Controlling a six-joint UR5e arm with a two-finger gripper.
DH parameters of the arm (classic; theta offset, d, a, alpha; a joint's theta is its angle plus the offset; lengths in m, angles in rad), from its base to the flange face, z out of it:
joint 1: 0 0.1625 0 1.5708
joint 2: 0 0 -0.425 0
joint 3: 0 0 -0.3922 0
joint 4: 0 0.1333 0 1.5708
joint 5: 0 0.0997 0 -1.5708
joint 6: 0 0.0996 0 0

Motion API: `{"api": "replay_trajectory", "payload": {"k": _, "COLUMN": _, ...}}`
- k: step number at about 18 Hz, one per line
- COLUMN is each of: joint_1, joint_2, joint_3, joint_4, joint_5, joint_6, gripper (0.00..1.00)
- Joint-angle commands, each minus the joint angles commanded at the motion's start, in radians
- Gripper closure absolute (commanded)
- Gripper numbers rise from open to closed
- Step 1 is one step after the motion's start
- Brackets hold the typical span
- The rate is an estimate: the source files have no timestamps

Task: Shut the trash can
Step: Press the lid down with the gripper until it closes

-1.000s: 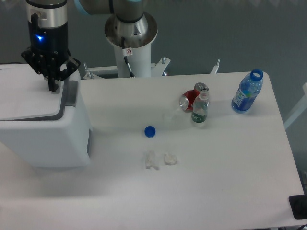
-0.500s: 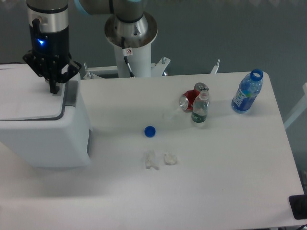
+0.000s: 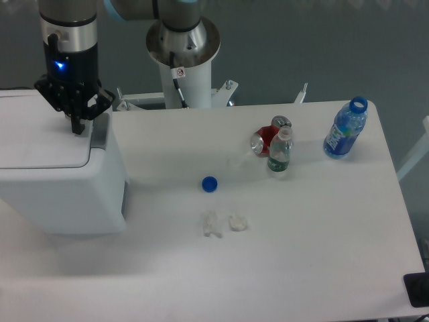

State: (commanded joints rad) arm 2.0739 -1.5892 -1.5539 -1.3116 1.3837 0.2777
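Note:
The trash can (image 3: 60, 181) is a big white boxy bin at the left of the table. Its flat white lid (image 3: 37, 137) lies level on top, and the grey tab (image 3: 99, 132) sits at the lid's right edge. My gripper (image 3: 78, 127) hangs slightly tilted over the lid's right side, just left of the grey tab. Its black fingers are pressed together and hold nothing. The fingertip is at the lid surface; whether it touches cannot be told.
A blue bottle cap (image 3: 210, 183) and two crumpled white scraps (image 3: 222, 224) lie mid-table. A red can (image 3: 267, 137) lies on its side and a small clear bottle (image 3: 279, 151) stands to the right, a blue open bottle (image 3: 345, 129) further right. The robot's base column (image 3: 182, 60) stands behind.
The gripper has shifted slightly down over the lid. The lid now looks flatter, its dark edge gap gone.

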Motion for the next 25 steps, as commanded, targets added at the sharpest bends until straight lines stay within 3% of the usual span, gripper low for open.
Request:
{"api": "replay_trajectory", "payload": {"k": 23, "joint_1": 0.023, "joint_2": 0.003, "joint_3": 0.002, "joint_4": 0.002, "joint_5": -0.003, "joint_6": 0.029, "gripper": 1.0}}
{"api": "replay_trajectory", "payload": {"k": 25, "joint_1": 0.038, "joint_2": 0.012, "joint_3": 0.002, "joint_4": 0.023, "joint_5": -0.005, "joint_6": 0.032, "gripper": 0.93}}
